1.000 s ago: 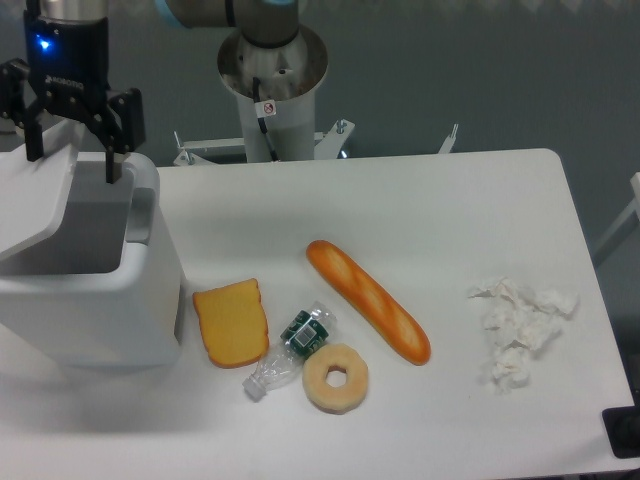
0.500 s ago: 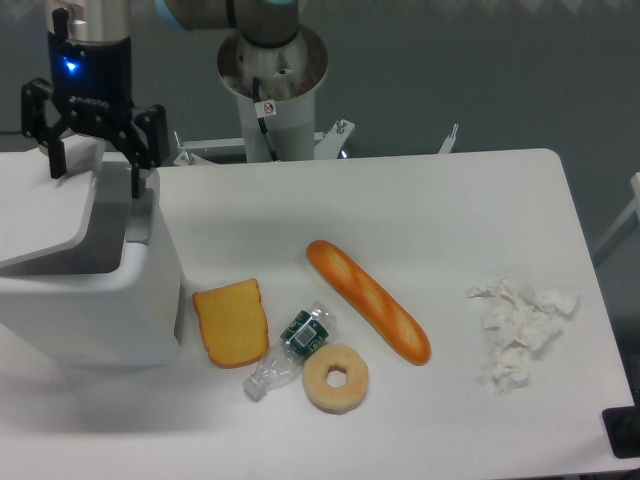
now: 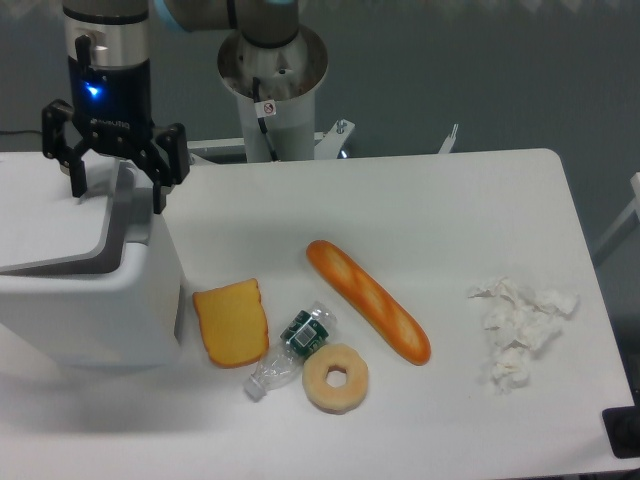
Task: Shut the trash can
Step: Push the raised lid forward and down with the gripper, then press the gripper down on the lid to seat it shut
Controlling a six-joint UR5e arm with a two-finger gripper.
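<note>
At the far left of the tabletop stands the trash can, its flat lid tilted up toward the right, mouth not fully covered. Just above its far right edge hangs the tool, fingers apart and gripping nothing. The lid lies left of and below the tool, so closing it likely calls for a downward press.

the gripper is held slanting down at the far left of the scene, its two black fingers spread wide apart with nothing clasped between them. a blue light is lit on the black wrist housing above, and the arm's base column is seen behind it.
</note>
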